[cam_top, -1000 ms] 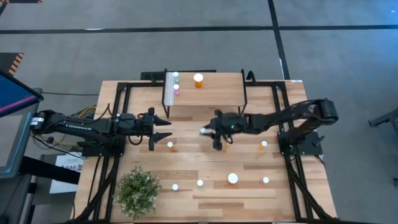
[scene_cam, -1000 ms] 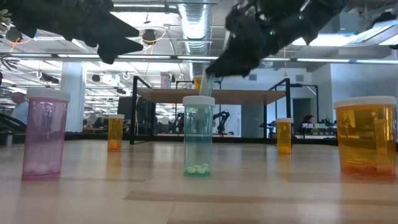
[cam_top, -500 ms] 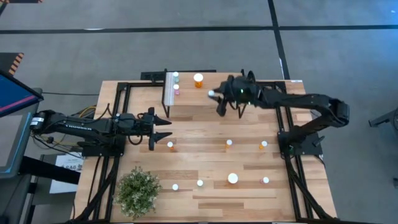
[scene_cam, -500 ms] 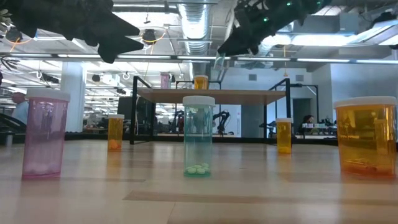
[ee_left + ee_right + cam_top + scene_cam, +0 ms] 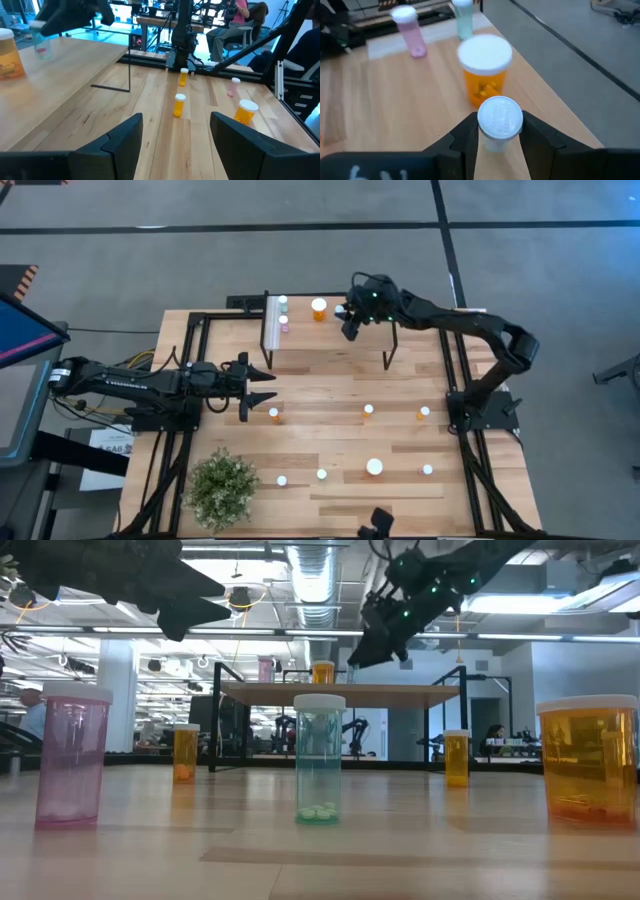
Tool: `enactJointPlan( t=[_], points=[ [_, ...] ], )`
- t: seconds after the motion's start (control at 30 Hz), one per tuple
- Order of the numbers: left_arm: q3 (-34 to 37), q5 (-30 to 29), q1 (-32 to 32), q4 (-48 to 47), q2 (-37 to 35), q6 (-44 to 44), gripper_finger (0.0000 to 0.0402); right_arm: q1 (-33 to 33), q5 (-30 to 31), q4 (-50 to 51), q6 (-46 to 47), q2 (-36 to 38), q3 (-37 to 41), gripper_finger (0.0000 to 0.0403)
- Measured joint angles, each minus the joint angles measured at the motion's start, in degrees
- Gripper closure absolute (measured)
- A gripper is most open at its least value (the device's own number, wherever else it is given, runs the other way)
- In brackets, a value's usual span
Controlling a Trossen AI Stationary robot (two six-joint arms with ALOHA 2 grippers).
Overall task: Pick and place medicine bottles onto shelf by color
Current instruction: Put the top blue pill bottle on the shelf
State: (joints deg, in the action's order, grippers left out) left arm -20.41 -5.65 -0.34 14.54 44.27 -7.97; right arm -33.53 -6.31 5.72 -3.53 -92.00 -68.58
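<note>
My right gripper (image 5: 347, 321) hangs over the far part of the shelf (image 5: 330, 340), shut on a small pale blue-green medicine bottle (image 5: 40, 42) with a white cap. Just beyond it on the shelf stands a larger orange bottle (image 5: 485, 75) on its base. A pink bottle (image 5: 410, 32) and a blue-green one (image 5: 462, 20) stand along the shelf's left edge. My left gripper (image 5: 268, 387) waits open above the table's left half, near a small orange bottle (image 5: 274, 414). My right gripper pinches the bottle between its two fingers just under the white cap (image 5: 500, 117), one finger (image 5: 467, 132) on each side. The fingers slant down toward the table's far left. The bottle hangs roughly upright, cap up, lifted clear of the shelf top.
Several small bottles stand on the table, among them (image 5: 368, 409), (image 5: 424, 412) and a bigger one (image 5: 374, 467). A bushy plant (image 5: 222, 488) sits at the near left. Black frame rails (image 5: 455, 360) run along both sides. The shelf's right half is bare wood.
My right gripper has carried the bottle from above the table's middle up and toward the far edge, swinging over the shelf and tipping more level. It now hangs beside the large orange bottle. The bottle stays between the fingers.
</note>
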Motion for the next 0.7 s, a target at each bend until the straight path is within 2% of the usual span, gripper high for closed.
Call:
enactJointPlan(
  t=[0.4,0.7],
  points=[
    [0.0,0.0,0.0,-0.1,0.0,0.0,0.0182,-0.7,0.0,0.9,0.0,-1.5,-0.2,0.0243],
    [0.0,0.0,0.0,-0.1,0.0,0.0,0.0182,-0.7,0.0,1.8,0.0,-1.5,-0.1,0.0199]
  ],
)
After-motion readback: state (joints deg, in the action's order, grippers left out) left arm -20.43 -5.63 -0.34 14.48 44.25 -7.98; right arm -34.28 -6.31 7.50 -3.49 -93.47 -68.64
